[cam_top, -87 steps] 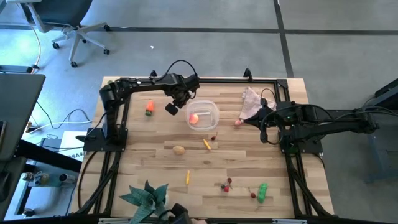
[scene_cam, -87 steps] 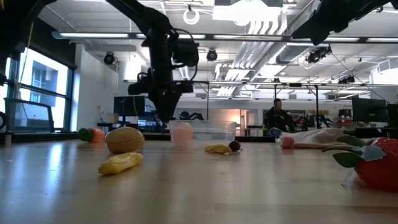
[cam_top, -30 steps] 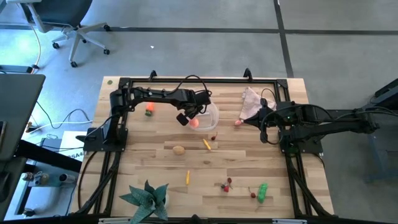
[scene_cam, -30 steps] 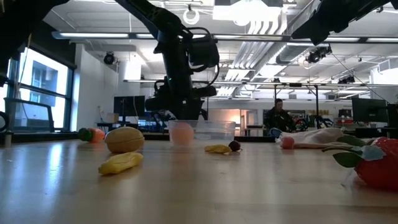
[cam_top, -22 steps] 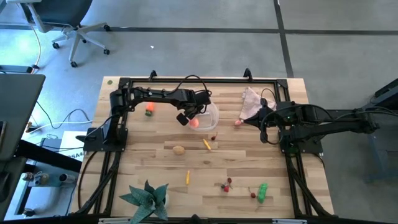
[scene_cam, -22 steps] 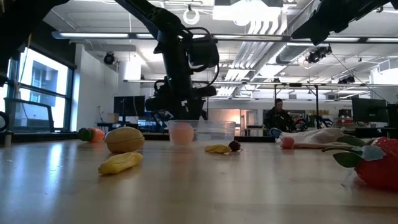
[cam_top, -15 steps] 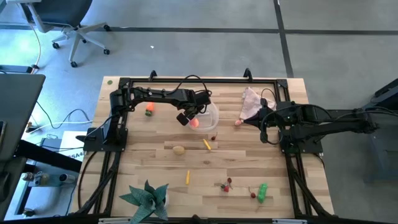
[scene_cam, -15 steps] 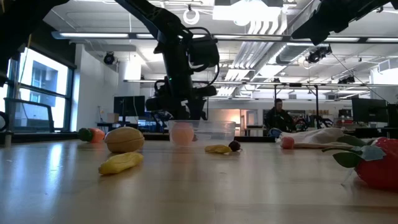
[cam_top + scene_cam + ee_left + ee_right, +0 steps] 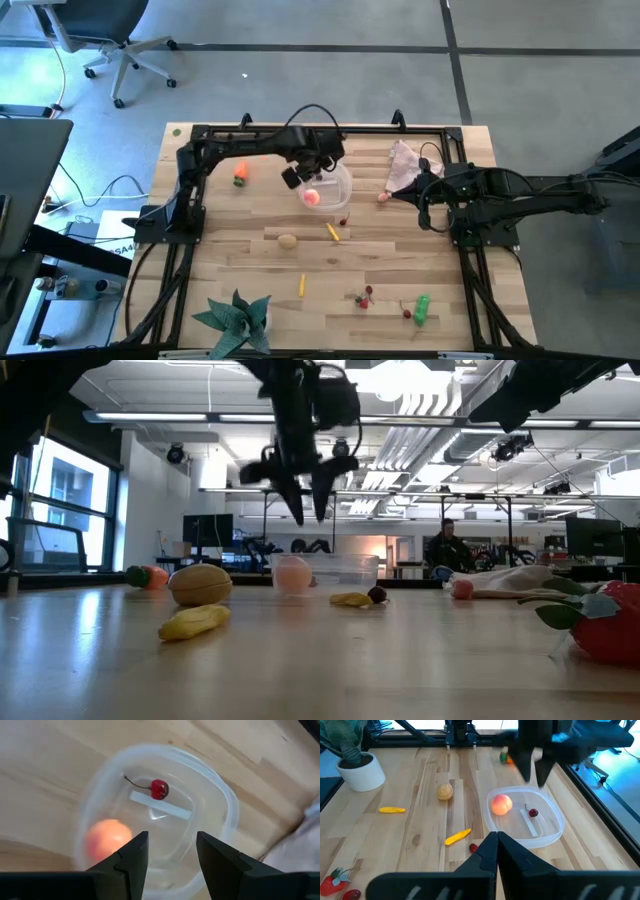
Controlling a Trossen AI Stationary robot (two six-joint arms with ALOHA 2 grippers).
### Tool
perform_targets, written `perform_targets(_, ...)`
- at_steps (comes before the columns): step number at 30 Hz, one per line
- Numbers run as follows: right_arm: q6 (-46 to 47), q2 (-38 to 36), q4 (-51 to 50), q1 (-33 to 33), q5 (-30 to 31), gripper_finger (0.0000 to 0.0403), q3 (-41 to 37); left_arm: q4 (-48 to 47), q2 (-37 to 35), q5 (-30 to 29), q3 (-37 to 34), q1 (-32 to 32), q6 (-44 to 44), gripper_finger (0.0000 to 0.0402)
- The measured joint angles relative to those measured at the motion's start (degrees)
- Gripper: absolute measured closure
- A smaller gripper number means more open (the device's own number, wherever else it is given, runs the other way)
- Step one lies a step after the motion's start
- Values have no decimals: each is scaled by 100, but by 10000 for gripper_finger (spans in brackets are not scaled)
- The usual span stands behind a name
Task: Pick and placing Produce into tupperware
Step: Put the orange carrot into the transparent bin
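Note:
The clear tupperware (image 9: 344, 181) stands on the table at centre back. In it lie a pink-orange fruit (image 9: 109, 836) and a red cherry (image 9: 159, 789). My left gripper (image 9: 308, 510) hangs open above it, fingers pointing down, with nothing between them. More produce lies loose on the table: an orange carrot (image 9: 241, 175), a tan potato (image 9: 288, 240), two yellow sticks (image 9: 332, 232), red cherries (image 9: 362, 297) and a green pepper (image 9: 422, 308). My right gripper (image 9: 495, 847) waits shut at the table's right side, well above the table.
A pinkish cloth (image 9: 405, 163) lies at the back right, with a small pink piece (image 9: 383, 197) beside it. A dark cherry (image 9: 343, 220) sits just in front of the tupperware. A potted green plant (image 9: 235, 315) stands at the near left edge.
My left gripper has moved sideways and up from down at the tupperware to well above its rim, rolling a little as it went. The tupperware and the fruit in it have stayed where they were.

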Motion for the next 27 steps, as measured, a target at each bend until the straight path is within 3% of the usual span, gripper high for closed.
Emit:
perform_targets(4, -1, 0, 0, -2, -1, 402, 0, -1507, -1, -2, 880, 0, 1441, 245)
perform_targets(7, 0, -2, 0, -2, -2, 402, 0, -2483, -11, -58, 1226, 0, 1949, 245)
perform_targets(10, 0, -2, 0, -2, -2, 402, 0, -2527, -69, -177, 1203, 0, 2235, 245)
perform_targets(15, 0, 0, 0, -2, -2, 402, 0, -2586, -521, -68, 576, 120, 2340, 245)
perform_targets(19, 0, -2, 2, -2, 0, 402, 0, -2587, -1032, 192, -357, 330, 2027, 245)
perform_targets(23, 0, -2, 0, -2, -2, 402, 0, -2514, -1938, 670, -1516, 725, 2011, 245)
perform_targets(27, 0, -1, 1, -2, 0, 402, 0, -1631, -2964, 773, -2700, 949, 2222, 245)
